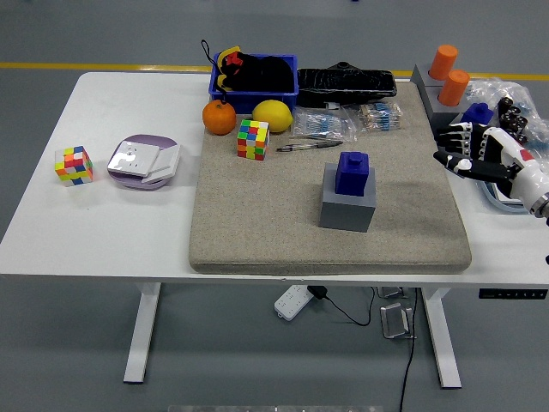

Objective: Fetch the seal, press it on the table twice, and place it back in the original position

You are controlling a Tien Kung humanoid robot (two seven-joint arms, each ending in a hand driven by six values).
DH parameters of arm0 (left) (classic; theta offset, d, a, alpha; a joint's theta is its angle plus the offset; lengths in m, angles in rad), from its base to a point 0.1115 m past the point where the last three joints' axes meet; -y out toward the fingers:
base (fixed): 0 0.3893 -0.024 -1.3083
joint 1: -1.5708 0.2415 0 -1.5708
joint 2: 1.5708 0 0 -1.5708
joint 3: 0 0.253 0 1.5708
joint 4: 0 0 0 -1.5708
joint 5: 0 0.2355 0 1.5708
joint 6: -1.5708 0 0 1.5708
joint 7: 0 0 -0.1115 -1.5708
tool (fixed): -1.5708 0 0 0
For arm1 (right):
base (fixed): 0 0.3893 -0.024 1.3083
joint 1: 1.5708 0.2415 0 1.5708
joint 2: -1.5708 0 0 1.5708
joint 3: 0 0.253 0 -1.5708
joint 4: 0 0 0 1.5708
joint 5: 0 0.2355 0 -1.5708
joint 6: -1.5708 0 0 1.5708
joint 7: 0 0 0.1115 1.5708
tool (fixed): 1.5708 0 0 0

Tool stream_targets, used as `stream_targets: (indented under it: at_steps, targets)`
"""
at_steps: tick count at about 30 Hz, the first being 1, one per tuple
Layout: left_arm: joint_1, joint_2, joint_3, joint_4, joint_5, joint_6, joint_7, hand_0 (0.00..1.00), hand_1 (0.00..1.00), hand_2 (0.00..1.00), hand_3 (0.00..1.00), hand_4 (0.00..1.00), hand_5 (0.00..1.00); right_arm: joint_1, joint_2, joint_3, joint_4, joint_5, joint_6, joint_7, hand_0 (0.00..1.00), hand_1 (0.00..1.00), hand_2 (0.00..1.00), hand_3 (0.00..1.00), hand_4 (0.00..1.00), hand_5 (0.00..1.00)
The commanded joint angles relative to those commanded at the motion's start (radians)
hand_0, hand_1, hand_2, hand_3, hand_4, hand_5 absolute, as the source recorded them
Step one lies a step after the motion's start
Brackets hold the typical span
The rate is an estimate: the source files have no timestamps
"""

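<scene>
Seal [352,171], blue and blocky, sits upright on its grey block [347,206] near the middle of the beige mat [257,223] on the white counter [103,232]. My right hand [480,148] hangs over the counter's right edge, well apart from the seal, fingers spread and holding nothing. A pen [309,146] and a colour cube [253,139] lie on the mat behind the seal, with an orange [219,118] and a lemon [273,116] further back.
</scene>
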Motion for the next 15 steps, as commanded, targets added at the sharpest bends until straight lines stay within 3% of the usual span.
stream_targets:
  at_steps: [8, 9, 14, 15]
  targets:
    - [-0.004, 0.006, 0.011, 0.001, -0.003, 0.000, 0.000, 0.808, 0.814, 0.789, 0.840, 0.784, 0.395, 0.036, 0.022, -0.054, -0.020, -0.018, 0.000, 0.017, 0.833, 0.733, 0.694, 0.693, 0.878, 0.132]
    - [-0.004, 0.006, 0.012, 0.001, -0.004, 0.000, 0.000, 0.808, 0.814, 0.788, 0.841, 0.784, 0.396, 0.040, 0.025, -0.063, -0.023, -0.024, 0.001, 0.021, 0.836, 0.743, 0.728, 0.763, 0.947, 0.058]
    - [-0.005, 0.007, 0.018, 0.000, -0.006, -0.001, 0.000, 0.808, 0.814, 0.788, 0.841, 0.784, 0.396, 0.059, 0.038, -0.101, -0.037, -0.054, 0.016, 0.034, 0.836, 0.743, 0.728, 0.763, 0.947, 0.058]
    - [-0.006, 0.007, 0.021, 0.000, -0.007, -0.001, 0.001, 0.809, 0.814, 0.789, 0.840, 0.785, 0.397, 0.065, 0.042, -0.110, -0.040, -0.059, 0.017, 0.037, 0.853, 0.789, 0.784, 0.847, 0.962, 0.038]
